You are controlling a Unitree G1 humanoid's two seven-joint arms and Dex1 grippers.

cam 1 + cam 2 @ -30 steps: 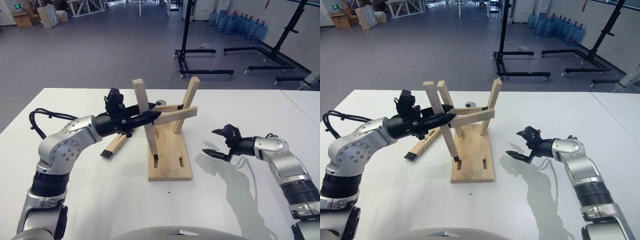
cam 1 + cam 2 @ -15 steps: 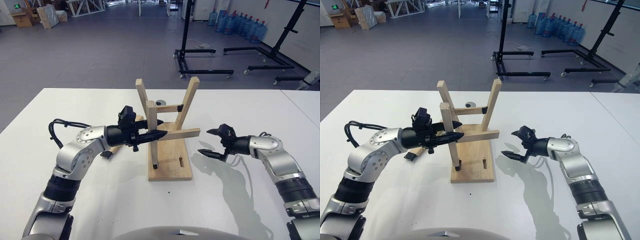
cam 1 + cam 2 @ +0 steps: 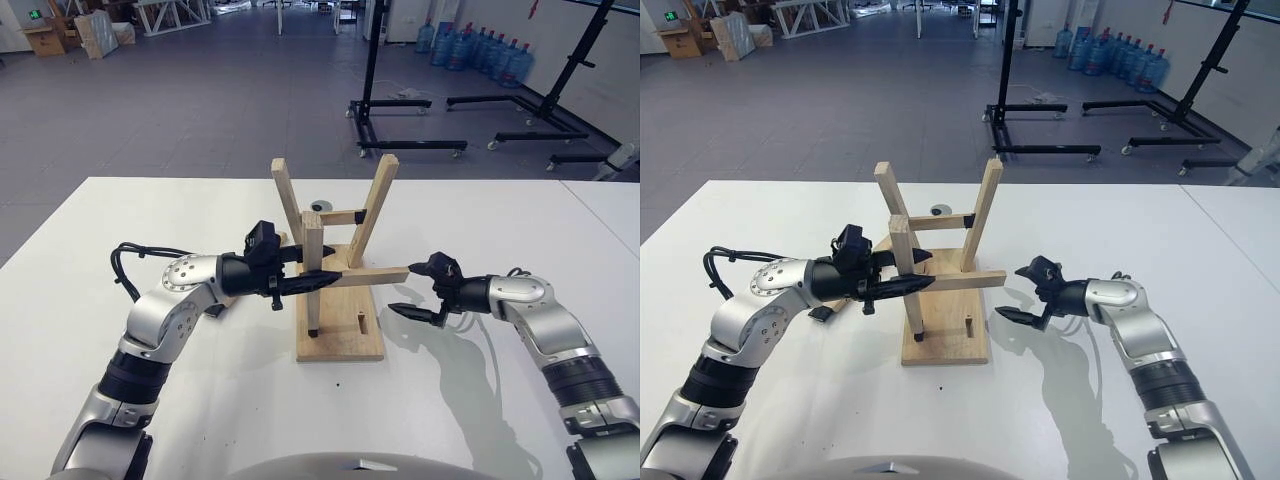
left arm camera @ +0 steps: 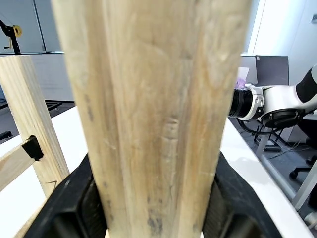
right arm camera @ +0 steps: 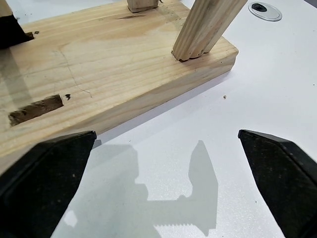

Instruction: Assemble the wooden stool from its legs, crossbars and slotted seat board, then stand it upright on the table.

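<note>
Seat board (image 3: pixel 340 340) flat, midway between table (image 3: pixel 150 220) edges; left gripper (image 3: pixel 325 279) clenched on upright leg (image 3: pixel 313 245); right gripper (image 3: pixel 402 289) fingers spread beside crossbar (image 3: pixel 375 273) end.

Under bright overhead light the right tool (image 3: pixel 401 288) shadows the table (image 3: pixel 250 400).

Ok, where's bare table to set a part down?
Free: the near table strip in front of the seat board, between both arms, and the far right corner behind the right tool. Crowded: around the seat board, where the left tool holds a leg with its crossbar.
</note>
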